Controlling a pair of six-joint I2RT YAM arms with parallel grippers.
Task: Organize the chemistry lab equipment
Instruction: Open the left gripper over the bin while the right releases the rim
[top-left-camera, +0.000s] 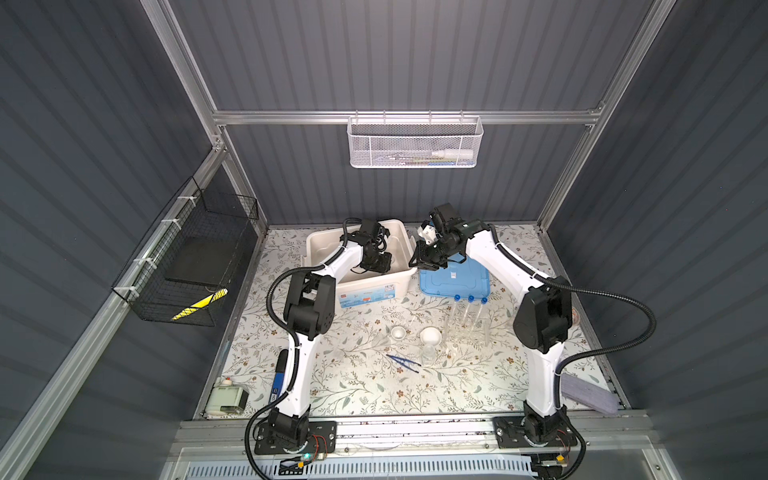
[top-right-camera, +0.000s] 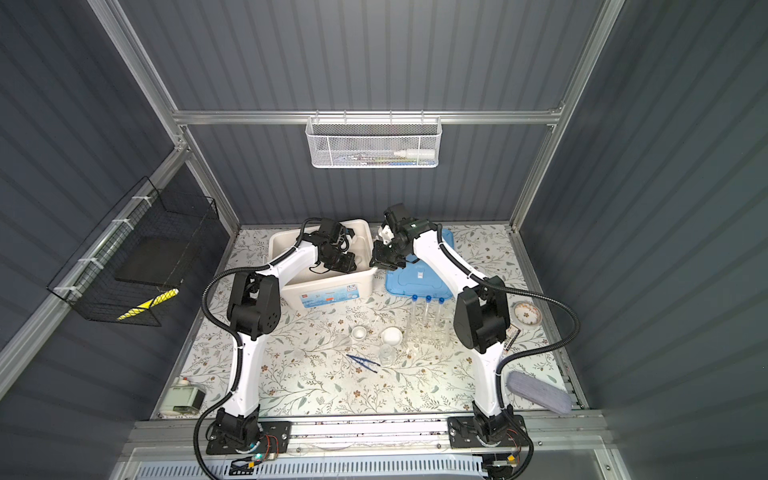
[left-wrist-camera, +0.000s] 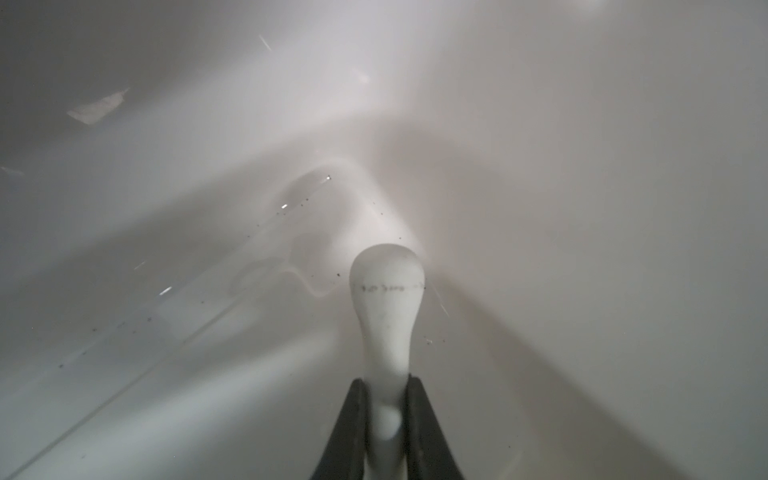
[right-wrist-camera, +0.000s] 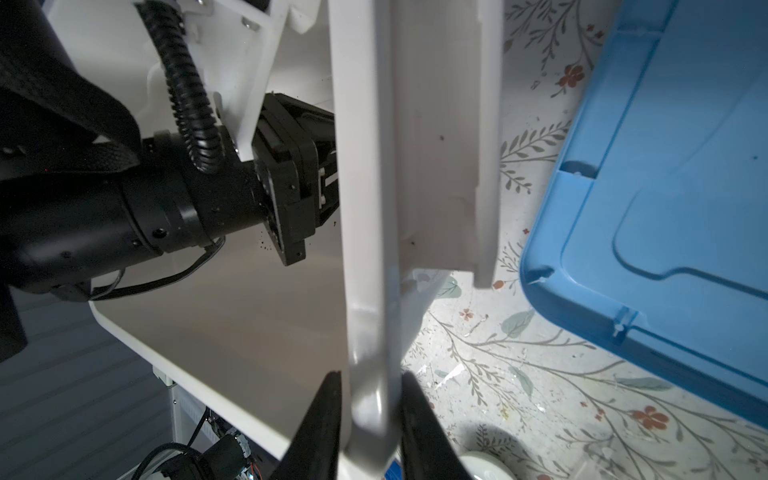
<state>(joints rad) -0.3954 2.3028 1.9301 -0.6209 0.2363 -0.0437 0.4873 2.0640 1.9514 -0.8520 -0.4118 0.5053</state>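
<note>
**White rod held low inside the bin**

The left arm rises from the near left of the table (top-left-camera: 361, 386), bends at the elbow and reaches toward 1 o'clock, over the near wall of the big white bin (top-left-camera: 365, 291). Its wrist tips down inside. The left claw (left-wrist-camera: 386, 386) is pinched tight on the thin end of the white rod (left-wrist-camera: 386, 299).

The rod sticks straight out from the claw, fat round end first. That end points at the bin's floor, close to an inside corner. I cannot tell if it touches the floor. So the rod is in the bin but not yet let go. I think the next move is small: go a bit lower, then open the claw so the rod lies flat.

The right arm comes from the near right and reaches toward 11 o'clock, wrist tipped down. The right claw (right-wrist-camera: 370, 386) sits over the bin's rim at about 4 o'clock of the bin, with one finger on each side. The gap is narrow. I cannot tell if it squeezes the rim.

The blue lid (top-left-camera: 453, 278) lies flat at 3 o'clock of the bin. At about 5 o'clock, well apart from both claws, are the following:
- a small white dish (top-left-camera: 399, 332)
- a bigger white dish (top-left-camera: 430, 334)
- the flask (top-left-camera: 428, 354)
- the tweezers (top-left-camera: 404, 360)
- the test tubes (top-left-camera: 471, 309) in their rack (top-left-camera: 453, 338)
</note>
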